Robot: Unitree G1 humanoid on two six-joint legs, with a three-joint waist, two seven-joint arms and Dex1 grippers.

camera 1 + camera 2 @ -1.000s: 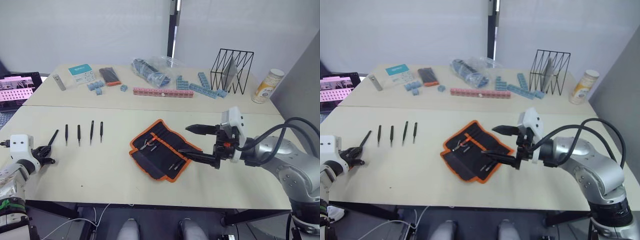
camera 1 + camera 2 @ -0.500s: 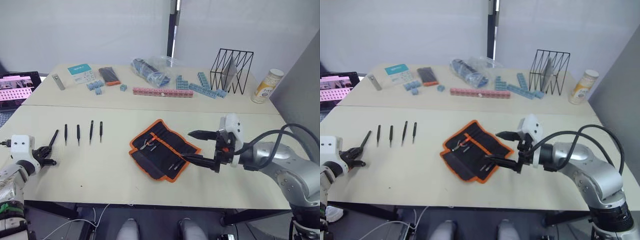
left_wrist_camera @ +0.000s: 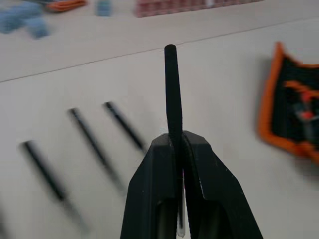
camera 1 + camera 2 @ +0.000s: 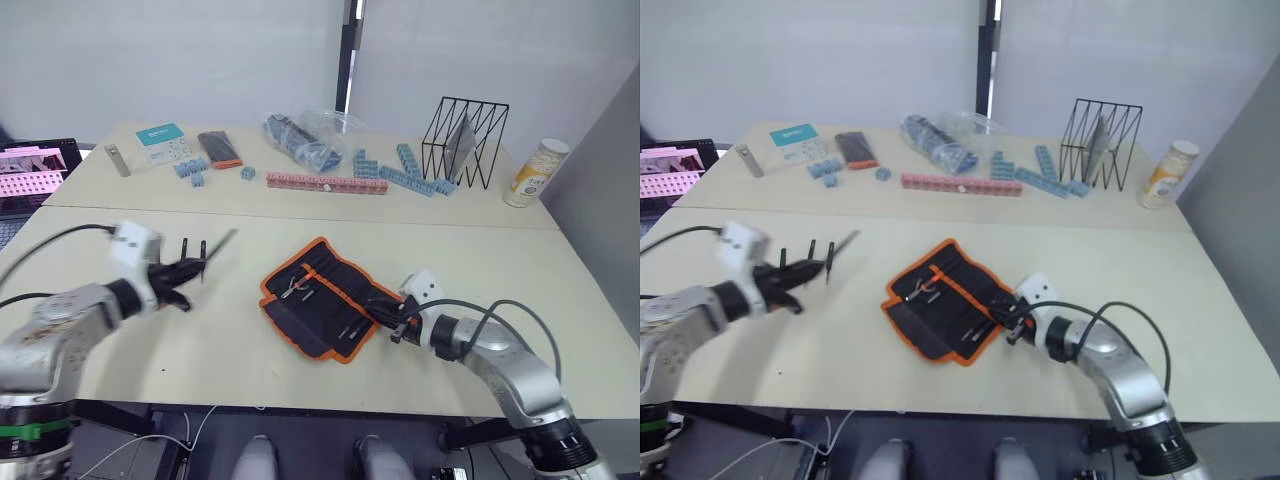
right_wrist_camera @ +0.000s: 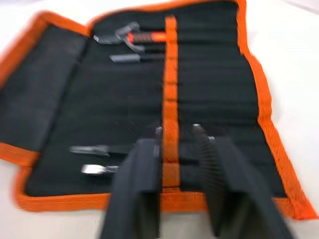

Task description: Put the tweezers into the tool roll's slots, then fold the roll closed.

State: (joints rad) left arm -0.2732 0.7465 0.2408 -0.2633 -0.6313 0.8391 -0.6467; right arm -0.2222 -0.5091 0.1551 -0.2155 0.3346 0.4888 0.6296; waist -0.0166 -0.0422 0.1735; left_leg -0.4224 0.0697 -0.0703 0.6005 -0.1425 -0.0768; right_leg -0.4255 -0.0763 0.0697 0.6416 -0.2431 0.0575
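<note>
Pale, smooth tabletop (image 4: 300,380) under both my arms. My left gripper (image 3: 175,144) has its matte black fingers clamped on one slim black tweezer (image 3: 173,89), lifted off the table; other tweezers (image 3: 99,144), thin pointed rods, lie below it. Woven black tool roll (image 5: 149,89) lies open, orange-bound with an orange centre stripe, its stitched slots (image 5: 209,74) holding some metal tools. My right gripper (image 5: 177,132), fingers apart, straddles the stripe at the roll's edge. No legible writing.
</note>
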